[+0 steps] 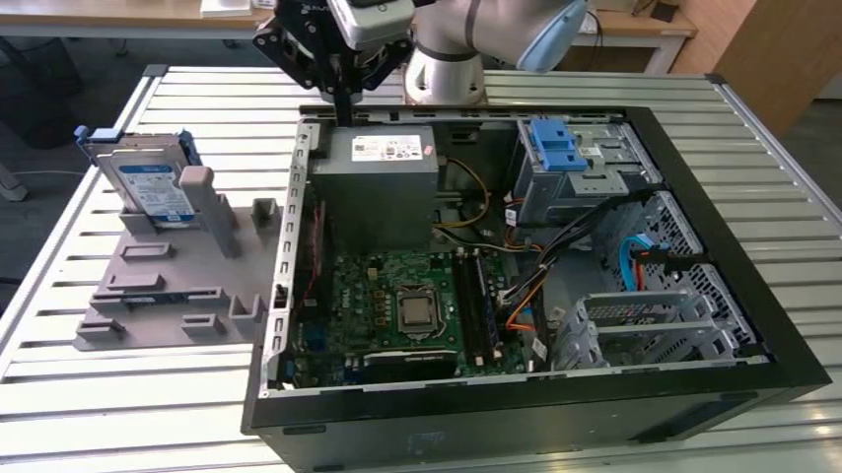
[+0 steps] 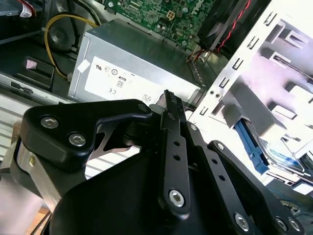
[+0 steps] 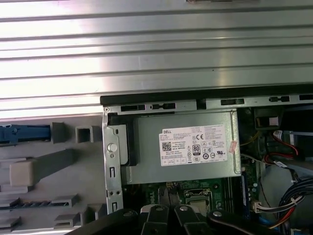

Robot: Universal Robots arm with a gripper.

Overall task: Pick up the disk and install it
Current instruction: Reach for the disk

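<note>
I see my gripper pinched shut, empty, near the boxy grey metal power supply. The flat silver, blue-framed disk stands upright, well apart from it.

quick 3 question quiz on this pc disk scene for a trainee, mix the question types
1. Which part inside the open case is the gripper nearest to?
2. Where is the disk? A) in the gripper B) upright in the grey fixture, outside the case at the exterior view's left C) in the drive cage
3. True or false: the disk is already installed in the case.

Key: 1. the power supply, the grey box with the white sticker; 2. B; 3. false
</note>
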